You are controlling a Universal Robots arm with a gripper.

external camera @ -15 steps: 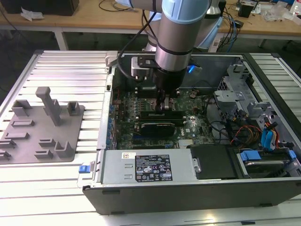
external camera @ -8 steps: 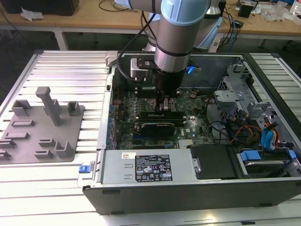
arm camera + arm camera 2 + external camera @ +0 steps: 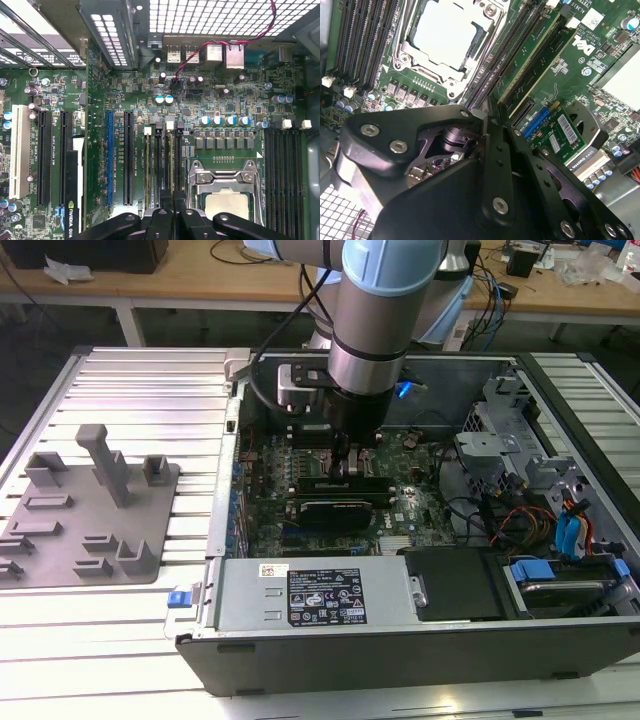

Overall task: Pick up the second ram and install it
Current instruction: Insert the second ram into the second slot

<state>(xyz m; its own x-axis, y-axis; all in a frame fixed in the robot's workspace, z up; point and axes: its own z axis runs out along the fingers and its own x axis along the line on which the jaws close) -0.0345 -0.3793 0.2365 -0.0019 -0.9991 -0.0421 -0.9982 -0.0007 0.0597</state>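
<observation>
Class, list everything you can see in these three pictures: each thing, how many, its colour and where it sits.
table: one, silver slats, under everything
computer case: one, dark grey, open, on the table
fixture plate: one, grey, on the table at the exterior view's left of the case
power supply: one, silver, along the case's nearest wall in the exterior view
motherboard: one, green, inside the case
processor: one, silver, in its socket
memory sticks: two, green, standing in slots beside the socket
graphics card: one, black, on the motherboard
robot arm: one, grey and light blue, over the case
end effector: one, black, low over the memory slots
</observation>
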